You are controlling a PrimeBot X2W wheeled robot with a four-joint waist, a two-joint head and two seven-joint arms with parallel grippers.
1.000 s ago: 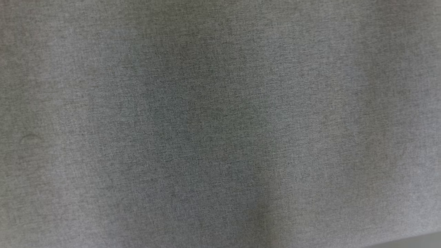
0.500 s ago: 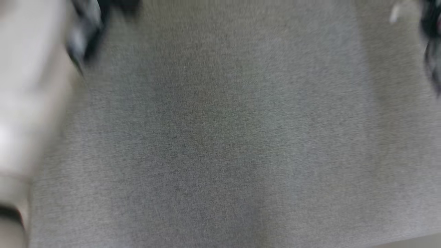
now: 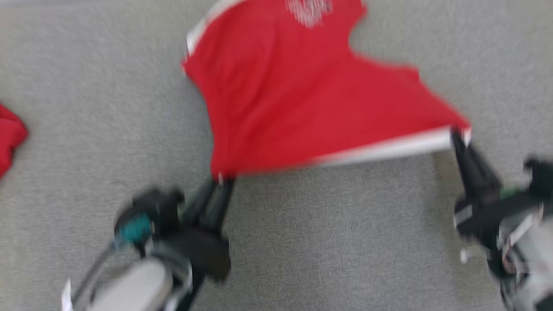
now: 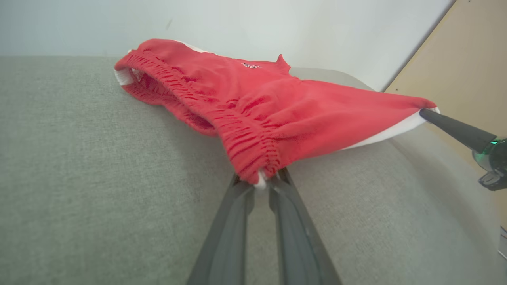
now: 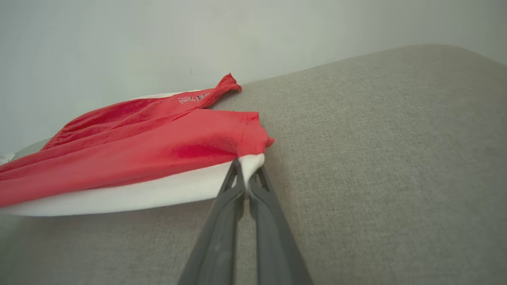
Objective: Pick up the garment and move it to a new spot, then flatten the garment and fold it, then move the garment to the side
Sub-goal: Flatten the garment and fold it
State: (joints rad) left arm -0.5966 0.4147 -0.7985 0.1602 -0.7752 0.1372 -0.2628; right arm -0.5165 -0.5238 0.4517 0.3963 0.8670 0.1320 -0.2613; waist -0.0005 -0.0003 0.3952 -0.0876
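Note:
Red shorts (image 3: 302, 95) with white side trim and a small white logo lie spread on the grey fabric surface (image 3: 328, 242). My left gripper (image 3: 221, 178) is shut on the elastic waistband corner (image 4: 259, 174) at the garment's near left. My right gripper (image 3: 458, 134) is shut on the white-trimmed leg corner (image 5: 249, 162) at the near right. The near edge is stretched between the two grippers and lifted slightly off the surface. The far part of the shorts (image 4: 190, 63) rests on the surface by the pale wall.
Another red cloth (image 3: 9, 134) lies at the left edge of the head view. A pale wall (image 5: 158, 35) stands behind the surface. A tan panel (image 4: 467, 59) shows at the right in the left wrist view. Bare grey fabric stretches in front of the grippers.
The head camera has swung: earlier frames held bare grey fabric and blur, and now the shorts and both grippers are in view. The picture is motion-blurred.

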